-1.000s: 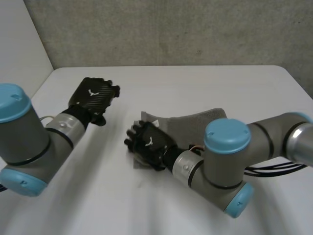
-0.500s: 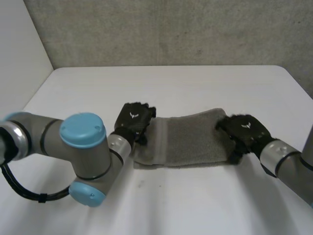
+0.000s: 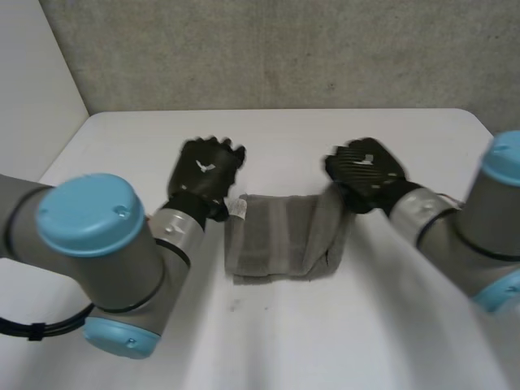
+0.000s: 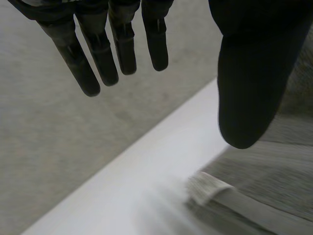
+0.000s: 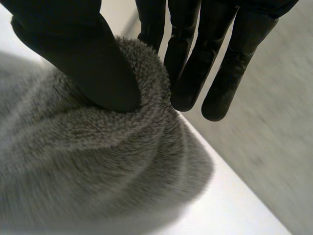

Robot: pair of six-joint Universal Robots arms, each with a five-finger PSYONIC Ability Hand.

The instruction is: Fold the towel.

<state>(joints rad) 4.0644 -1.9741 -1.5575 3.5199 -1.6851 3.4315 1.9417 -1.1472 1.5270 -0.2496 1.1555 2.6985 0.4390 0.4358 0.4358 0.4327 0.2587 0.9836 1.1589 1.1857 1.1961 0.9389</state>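
White table [image 3: 284,134], grey towel [image 3: 280,240]; in its wrist view, right hand [image 5: 73,54] pinching the raised end; left hand [image 4: 244,73] straight-fingered, empty.

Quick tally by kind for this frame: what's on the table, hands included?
Towel: 1, the grey towel
Hands: 2, the left hand open beside the towel, and the right hand pinching the towel's edge
Table: 1, the white table
Total: 4
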